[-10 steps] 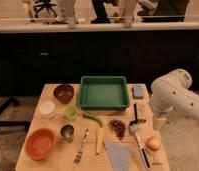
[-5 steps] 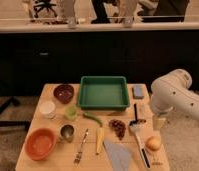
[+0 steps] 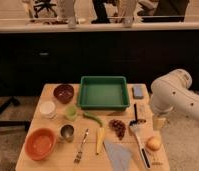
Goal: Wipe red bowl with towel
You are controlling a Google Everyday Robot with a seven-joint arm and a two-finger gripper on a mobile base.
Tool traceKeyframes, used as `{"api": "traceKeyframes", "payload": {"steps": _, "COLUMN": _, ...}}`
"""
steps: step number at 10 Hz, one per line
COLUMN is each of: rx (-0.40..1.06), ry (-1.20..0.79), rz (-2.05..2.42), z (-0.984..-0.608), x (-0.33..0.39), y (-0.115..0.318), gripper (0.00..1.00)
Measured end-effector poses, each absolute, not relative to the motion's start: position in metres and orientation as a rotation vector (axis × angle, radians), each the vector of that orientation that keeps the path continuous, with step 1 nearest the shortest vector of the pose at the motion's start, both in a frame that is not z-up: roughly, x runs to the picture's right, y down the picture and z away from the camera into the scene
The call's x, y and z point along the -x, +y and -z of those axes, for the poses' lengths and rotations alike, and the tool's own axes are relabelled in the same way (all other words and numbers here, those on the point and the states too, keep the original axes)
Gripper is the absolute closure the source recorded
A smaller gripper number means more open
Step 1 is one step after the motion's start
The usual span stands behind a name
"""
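Observation:
The red bowl (image 3: 40,143) is large, shallow and orange-red with a paler inside; it sits at the table's front left corner. The towel (image 3: 118,155), a pale blue-grey creased cloth, lies flat at the front centre-right of the table. My gripper (image 3: 159,122) hangs from the white arm (image 3: 174,95) at the table's right edge, well right of the towel and far from the bowl. It holds nothing that I can see.
A green tray (image 3: 103,93) stands at the back centre. A dark maroon bowl (image 3: 63,93), white cup (image 3: 47,108), small green cup (image 3: 70,112), metal cup (image 3: 67,132), fork (image 3: 81,145), banana (image 3: 99,140), grapes (image 3: 117,127), spatula (image 3: 138,137), onion (image 3: 153,143) and blue-grey block (image 3: 138,91) lie around.

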State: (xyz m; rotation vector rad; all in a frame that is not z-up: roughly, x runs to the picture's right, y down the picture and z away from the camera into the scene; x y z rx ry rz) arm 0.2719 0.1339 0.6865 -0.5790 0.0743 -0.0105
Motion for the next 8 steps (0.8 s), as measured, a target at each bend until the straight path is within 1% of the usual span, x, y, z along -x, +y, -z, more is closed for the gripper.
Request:
{"api": "traceKeyframes", "payload": {"steps": 6, "rx": 0.580, "ry": 0.071, "rz": 0.006, "z": -0.6864, "x": -0.2715, "y": 0.1338, "gripper": 0.20}}
{"api": "traceKeyframes", "payload": {"steps": 8, "rx": 0.617, "ry": 0.023, "rz": -0.024, "z": -0.6875, "x": -0.2699, "y": 0.1419, "gripper": 0.20}}
